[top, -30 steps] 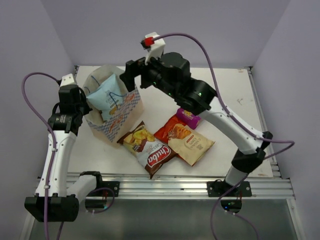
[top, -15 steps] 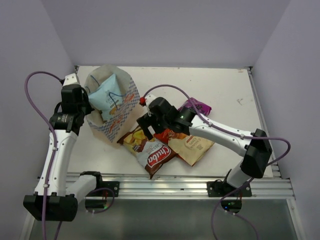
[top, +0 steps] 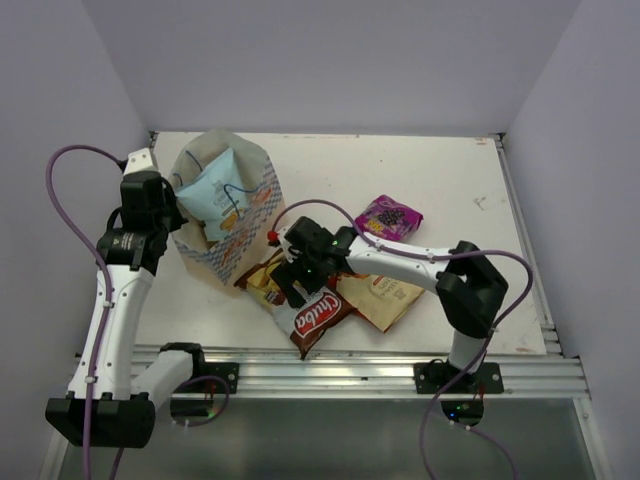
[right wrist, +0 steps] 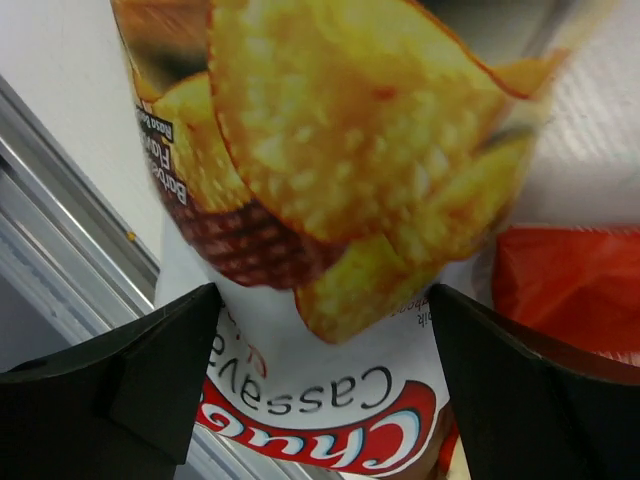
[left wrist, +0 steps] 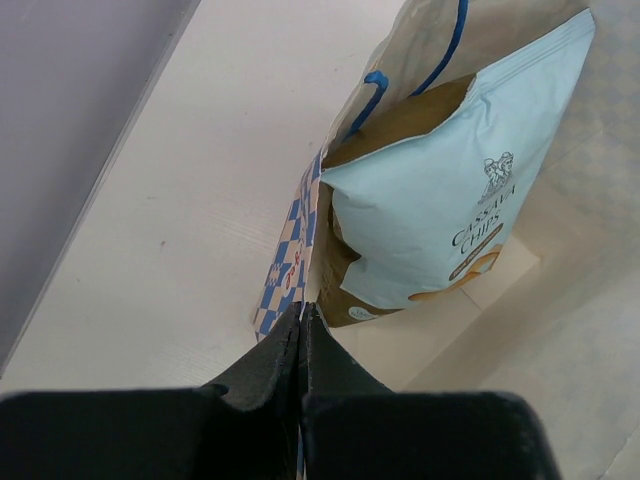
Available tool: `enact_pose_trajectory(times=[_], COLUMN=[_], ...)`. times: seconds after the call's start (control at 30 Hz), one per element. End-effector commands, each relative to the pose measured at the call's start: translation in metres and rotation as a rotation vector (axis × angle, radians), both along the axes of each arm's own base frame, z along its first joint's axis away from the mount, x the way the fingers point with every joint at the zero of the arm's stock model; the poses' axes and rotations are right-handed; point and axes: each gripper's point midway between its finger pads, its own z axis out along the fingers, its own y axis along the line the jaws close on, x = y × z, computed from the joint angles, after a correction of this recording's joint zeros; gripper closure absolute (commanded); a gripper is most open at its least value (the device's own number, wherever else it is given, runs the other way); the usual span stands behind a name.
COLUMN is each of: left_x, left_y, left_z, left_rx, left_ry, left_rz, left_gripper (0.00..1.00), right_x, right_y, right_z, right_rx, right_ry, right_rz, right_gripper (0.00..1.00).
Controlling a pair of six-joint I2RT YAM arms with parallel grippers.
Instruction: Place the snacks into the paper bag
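**Right gripper (top: 300, 282), over the paper bag (top: 243, 243) a second ago, is now hanging low over the brown-and-dark-red chip bag (top: 318, 314).**

Left to right: the left gripper (left wrist: 302, 316) is pinching the paper bag's rim, jaws closed on it and holding the mouth open. The light blue chip bag (top: 212, 190) is standing inside. The brown-and-dark-red chip bag is lying flat on the desk (top: 455, 180) just beside the paper bag, with the right jaws spread wide and straddling it. The red-and-cream chip bag (top: 392, 296) is touching its right edge, and the small purple packet (top: 390, 216) is lying apart behind. Risks, as judged: the jaws may be sliding off flat, crinkly film, or catching and dragging the touching red-and-cream bag. The upright blue bag and string handles are crowding the mouth, so an entering packet may be snagging there or tugging the rim free.
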Motion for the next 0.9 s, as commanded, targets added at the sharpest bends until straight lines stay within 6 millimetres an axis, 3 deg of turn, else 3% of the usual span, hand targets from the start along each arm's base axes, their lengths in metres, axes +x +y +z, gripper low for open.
enact_pose_trajectory(times=[0.0, 0.03, 0.1, 0.13, 0.2, 0.37, 0.4, 0.47, 0.5, 0.57, 0.6, 0.67, 0.7, 0.73, 0.77, 0.87], left_x=[-0.002, -0.002, -0.003, -0.003, -0.004, -0.003, -0.002, -0.001, 0.000, 0.000, 0.000, -0.001, 0.000, -0.001, -0.001, -0.001], left_y=[-0.001, -0.001, -0.001, 0.000, 0.000, 0.001, 0.001, 0.000, -0.001, -0.002, -0.002, -0.003, -0.003, -0.004, -0.004, -0.005], left_z=[0.010, 0.009, 0.008, 0.005, 0.005, 0.002, 0.003, 0.002, 0.002, 0.002, 0.002, 0.002, 0.003, 0.003, 0.004, 0.003], left_rx=[0.000, 0.001, 0.004, 0.005, 0.007, 0.010, 0.008, 0.005, 0.003, 0.000, -0.001, -0.002, -0.004, -0.004, -0.002, -0.004], left_ry=[-0.026, -0.024, -0.022, -0.016, -0.016, -0.013, -0.015, -0.015, -0.018, -0.015, -0.016, -0.016, -0.018, -0.017, -0.019, -0.018], left_rz=[0.000, -0.001, 0.000, 0.001, 0.005, 0.007, 0.006, 0.001, -0.001, -0.003, -0.004, -0.007, -0.008, -0.011, -0.012, -0.016], left_gripper=[1.00, 1.00, 1.00, 1.00, 1.00, 1.00, 1.00, 1.00, 1.00, 1.00, 1.00, 1.00, 1.00, 1.00, 1.00, 1.00], right_x=[-0.012, -0.012, -0.008, -0.007, 0.001, 0.026, 0.038, 0.056, 0.070, 0.087, 0.099, 0.116, 0.125, 0.135, 0.145, 0.166], right_y=[0.009, 0.009, 0.007, 0.005, -0.003, -0.034, -0.032, -0.055, -0.047, -0.055, -0.048, -0.044, -0.040, -0.032, -0.038, -0.026], right_z=[-0.013, -0.017, -0.022, -0.022, -0.016, 0.033, 0.063, 0.094, 0.130, 0.164, 0.206, 0.226, 0.270, 0.270, 0.305, 0.336], right_rx=[-0.004, -0.014, -0.049, -0.063, -0.091, -0.172, -0.148, -0.240, -0.198, -0.236, -0.165, -0.197, -0.109, -0.120, -0.089, -0.002], right_ry=[0.077, 0.084, 0.082, 0.074, 0.027, -0.150, -0.216, -0.327, -0.396, -0.498, -0.574, -0.648, -0.721, -0.743, -0.838, -0.965], right_rz=[0.073, 0.077, 0.062, 0.055, 0.016, -0.069, -0.093, -0.139, -0.167, -0.200, -0.243, -0.263, -0.314, -0.332, -0.379, -0.451], right_gripper=[0.11, 0.27, 0.49, 0.79, 1.00, 1.00, 1.00, 1.00, 1.00, 1.00, 1.00, 1.00, 1.00, 1.00, 1.00, 1.00])
